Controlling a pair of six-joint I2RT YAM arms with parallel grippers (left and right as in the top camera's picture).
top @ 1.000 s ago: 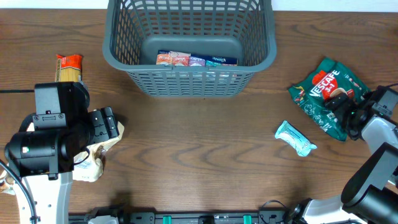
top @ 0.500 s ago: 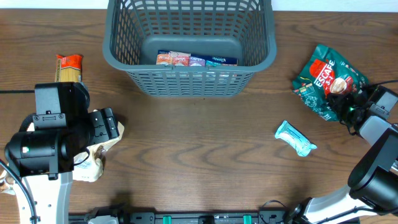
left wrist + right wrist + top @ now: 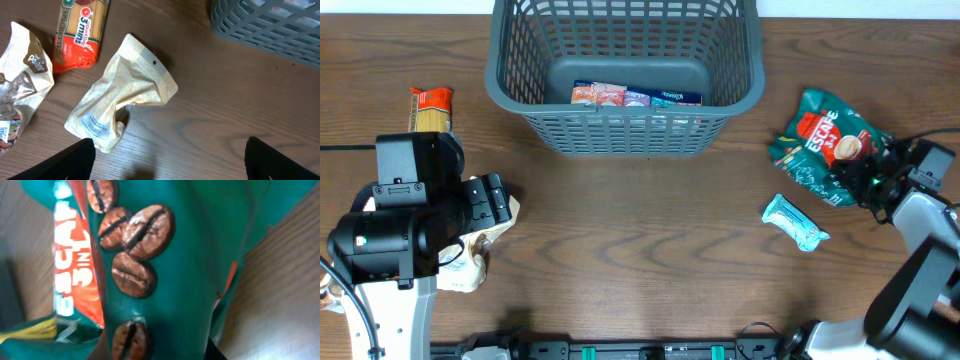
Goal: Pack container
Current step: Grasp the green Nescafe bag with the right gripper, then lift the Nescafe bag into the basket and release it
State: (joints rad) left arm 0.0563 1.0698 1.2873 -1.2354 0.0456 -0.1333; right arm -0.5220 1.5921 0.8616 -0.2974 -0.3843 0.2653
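Nearest the robot, the left tool (image 3: 170, 162) hung over the brown wooden surface (image 3: 640, 240) with its two dark fingers (image 3: 70, 160) spread wide and nothing between them. Only the left wrist view showed what lay under it: a crumpled tan pouch (image 3: 122, 95), and at the left edge a brown-and-white bag (image 3: 22, 75). From overhead the arm hid most of both.

On the right side, a small teal packet (image 3: 795, 222) lay alone on the surface. Just beyond it, the right tool (image 3: 873, 172) was clamped on the right edge of a green and red coffee bag (image 3: 825, 150). The right wrist view was mostly filled by that bag (image 3: 165, 270), pressed close, with printed coffee beans and part of its lettering; the fingers themselves were hardly visible there.

Farther out on the left lay a spaghetti packet (image 3: 430, 108), its long side running away from the robot.

The container (image 3: 625, 135) stood upright at the far middle of the surface, mouth facing up, its long axis running left to right. The overhead view showed a row of small packets (image 3: 635, 96) on its base along the near wall; the left wrist view caught only a corner of its slatted side (image 3: 270, 25).
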